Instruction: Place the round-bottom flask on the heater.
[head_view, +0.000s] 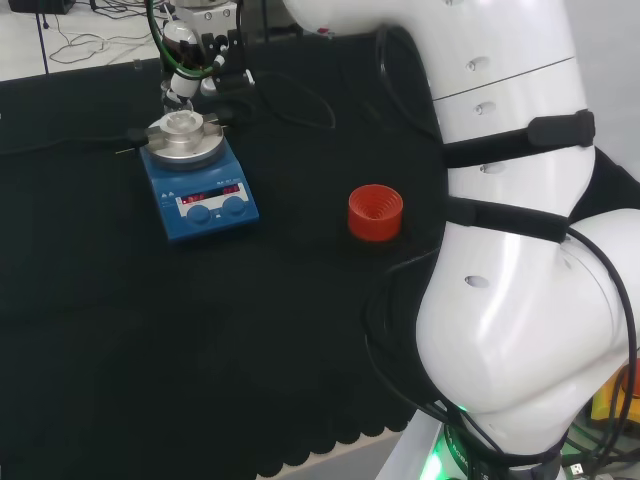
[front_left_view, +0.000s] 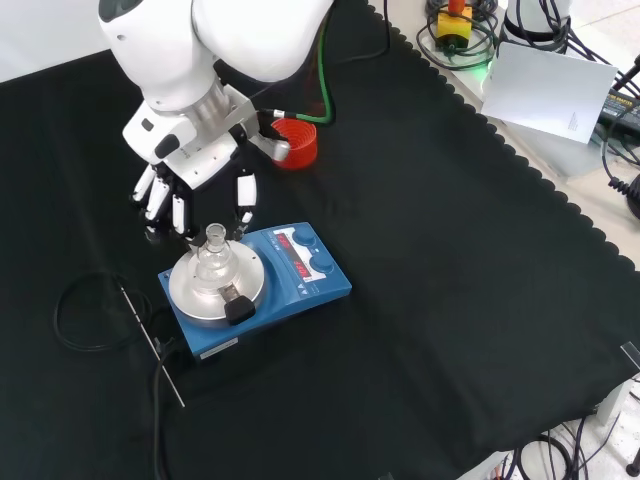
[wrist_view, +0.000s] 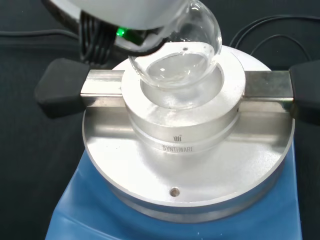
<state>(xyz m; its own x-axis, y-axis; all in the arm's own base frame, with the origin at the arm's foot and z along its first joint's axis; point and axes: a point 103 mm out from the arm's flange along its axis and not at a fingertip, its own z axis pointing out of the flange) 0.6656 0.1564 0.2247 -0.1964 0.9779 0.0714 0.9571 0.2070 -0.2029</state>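
Head, front and close wrist views share the heater (front_left_view: 255, 288).

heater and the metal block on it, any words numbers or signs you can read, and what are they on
On the metal block: an engraved maker's name under a small logo, legible in the wrist view; a brand, so not quoted.
On the heater: red digits on its front display, too small to read.
Beside that display: small white signs, too small to read.
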